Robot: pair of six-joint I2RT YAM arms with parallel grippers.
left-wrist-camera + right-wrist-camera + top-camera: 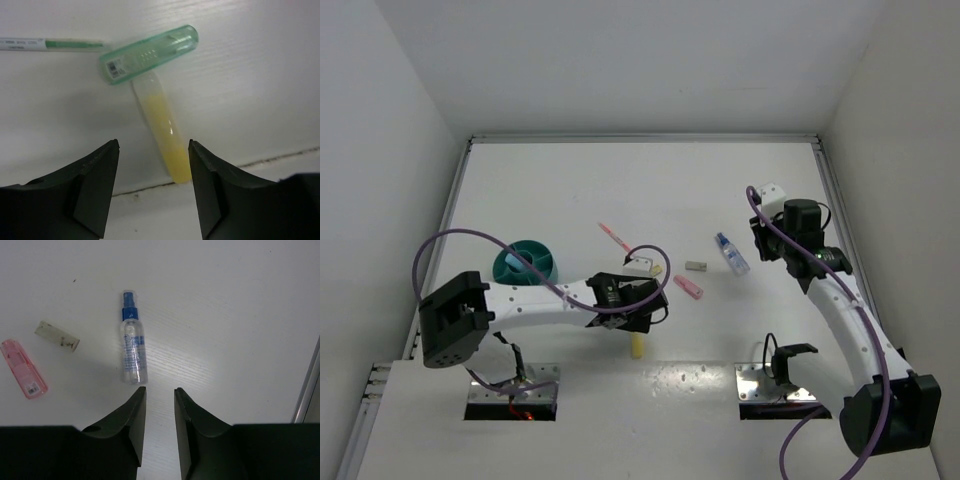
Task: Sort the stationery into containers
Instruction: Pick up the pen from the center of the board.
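Container: a round teal plastic cup (525, 263) with inner dividers stands at the left of the white surface (570, 180), beside the left arm. A light-blue item lies in it.
Left hand: the left hand (153, 142) has its black fingers spread wide and grips nothing. One finger is on either side of the marker below, and both are apart from it.
Yellow item: a stubby yellow plastic marker (162, 135) lies flat by the near seam of the surface. Its far end meets a translucent green capped tube (147, 55) lying across it, and a thin green-and-white pen (50, 44) lies beyond.
Middle: a thin pink-red pen (613, 235) lies loose, well apart from the cup.
Right of middle: a flat pink plastic marker (22, 369) and a small tan eraser block (56, 335) lie near each other, not touching.
Bottle: a clear blue-capped spray bottle (132, 347) lies on its side, just ahead of the right fingers.
Right hand: the right hand (160, 389) has its fingers drawn nearly together with a narrow gap between them, and it is empty.
Progress: early, by my reading, since only a light-blue item is in the cup and every other item I can make out lies on the surface.
Left to do: likely the yellow marker first, then all the rest into the cup.
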